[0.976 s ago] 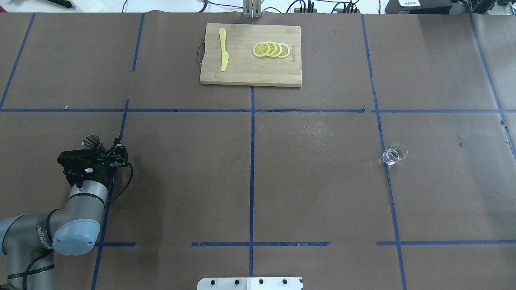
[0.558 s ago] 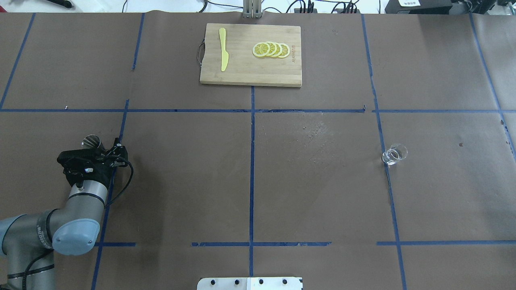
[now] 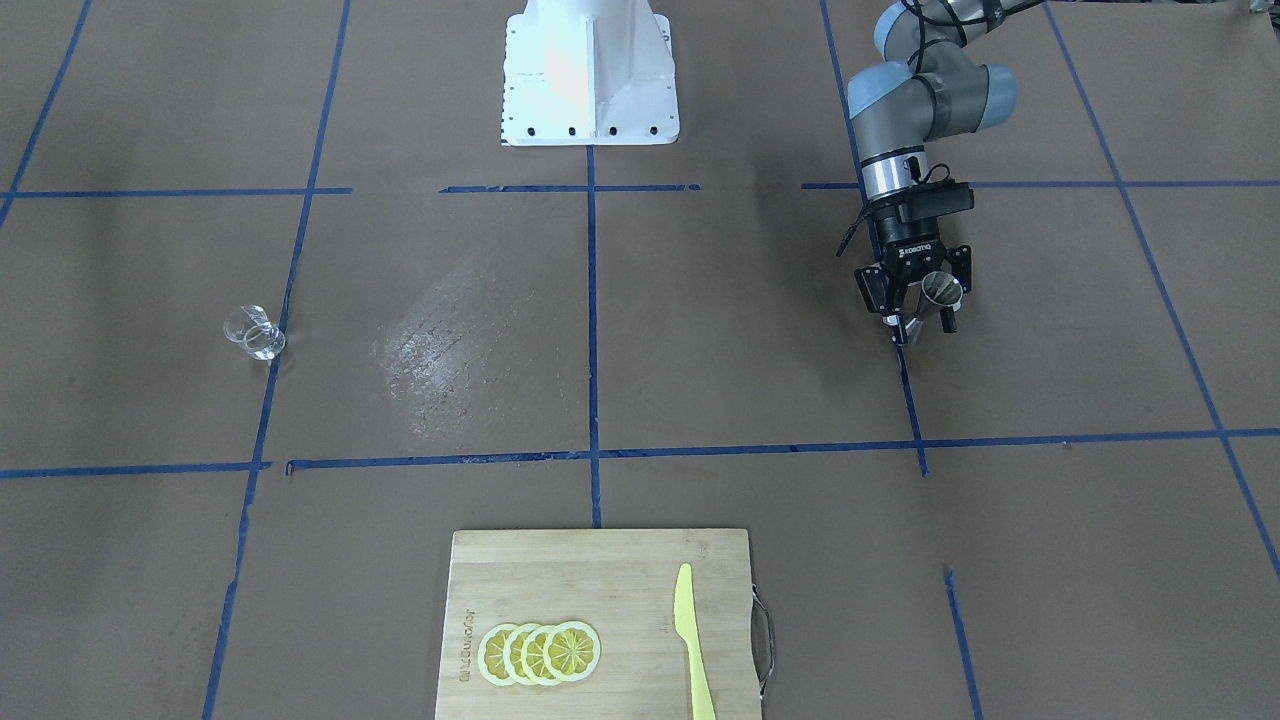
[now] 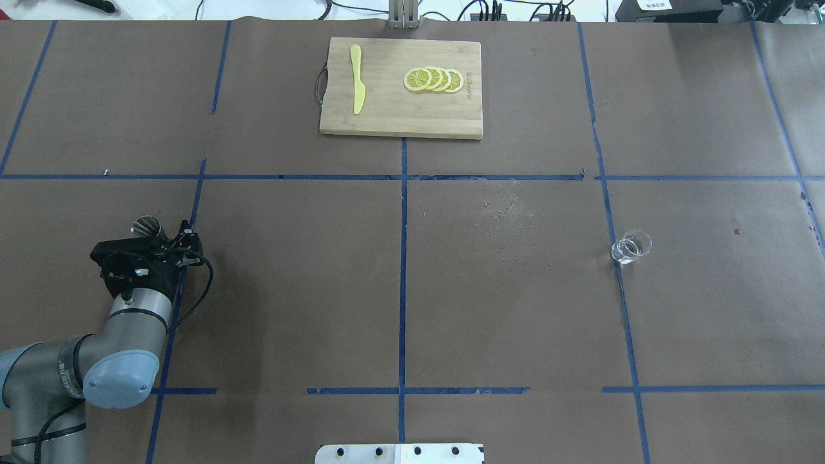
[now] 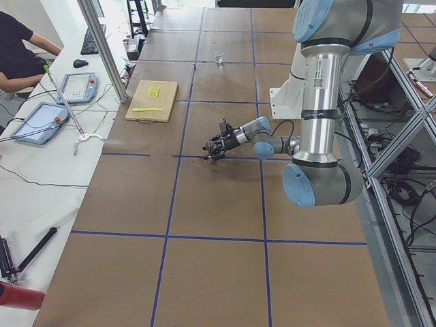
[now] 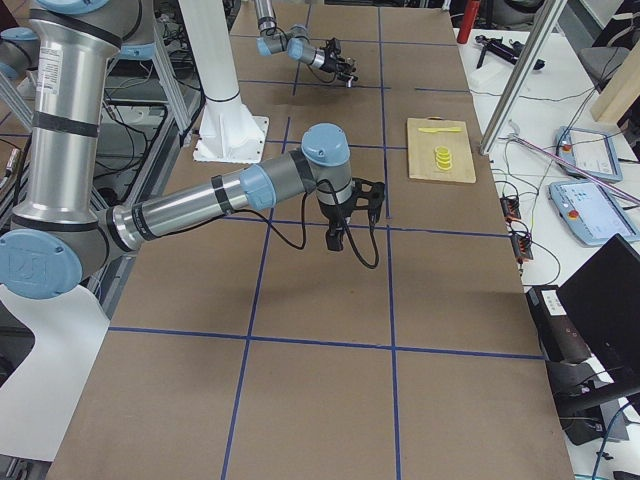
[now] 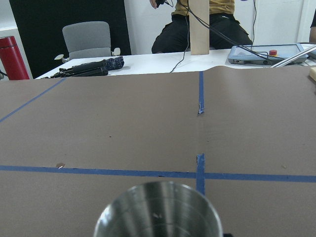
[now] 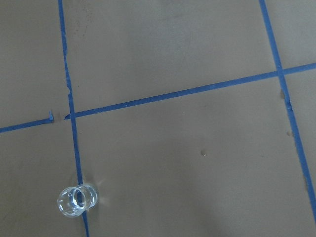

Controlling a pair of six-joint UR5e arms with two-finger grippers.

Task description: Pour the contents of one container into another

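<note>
Reaching down near the robot's left end of the table [image 4: 290,270], the left gripper [image 3: 925,330] is straddling a small metal cup [image 3: 941,288]. Its two fingers are standing spread, with the cup upright between them, nearer one finger and with a gap showing beside the other. The left wrist camera is looking over the cup's round rim, which is filling the bottom of that view. The right gripper [image 6: 336,240] is hanging above the table, pointing straight down. Its fingers are wide apart. Well apart from the metal cup, toward the robot's right, a small clear glass [image 4: 630,248] is standing on a strip of blue tape [image 4: 626,322]. At the table's far edge, midway along, a wooden cutting board [image 4: 393,119] is carrying a fanned row of lemon slices [image 4: 433,79] and a yellow knife [image 4: 356,80], lying apart from each other
</note>
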